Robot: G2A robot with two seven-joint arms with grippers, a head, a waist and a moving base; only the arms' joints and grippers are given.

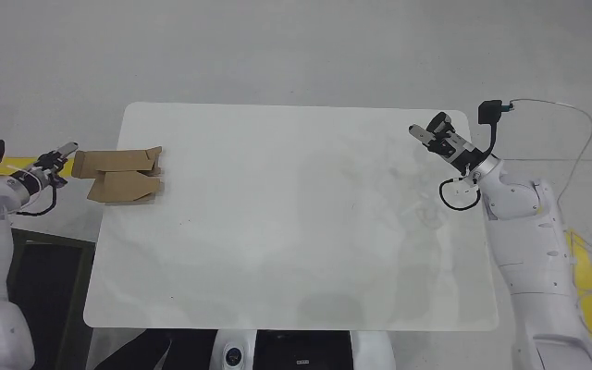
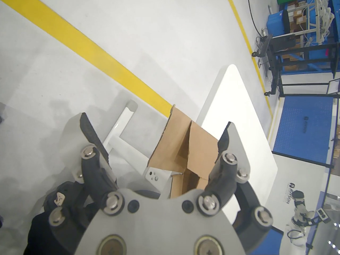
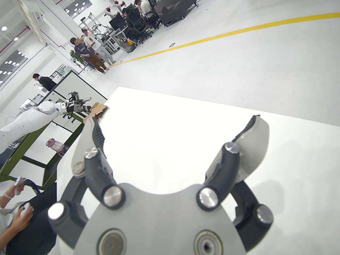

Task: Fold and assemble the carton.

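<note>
Overhanging the white worktop's point(image 1: 296, 231) left edge: opened-out brown cardboard carton point(image 1: 120, 176).
Left end effector point(image 1: 65, 152) wide, just beside it; right end effector point(image 1: 433, 127) wide, well apart. A clumsy nudge could tip it off.

**Print and signs, as seen**

1. Blue partition panel point(image 2: 305, 107), in the room beyond the table: bore one small pale round mark with a short line of lettering beside it. It was a maker's mark, too small to make out.
2. White panel point(image 2: 302, 176) adjoining the blue one: bore a dark round mark and one line of dark maker's lettering.
3. Floor marker point(image 3: 172, 45), just beside the yellow floor line point(image 3: 239, 30): was a small diamond outline, and no characters on it could be read.
</note>
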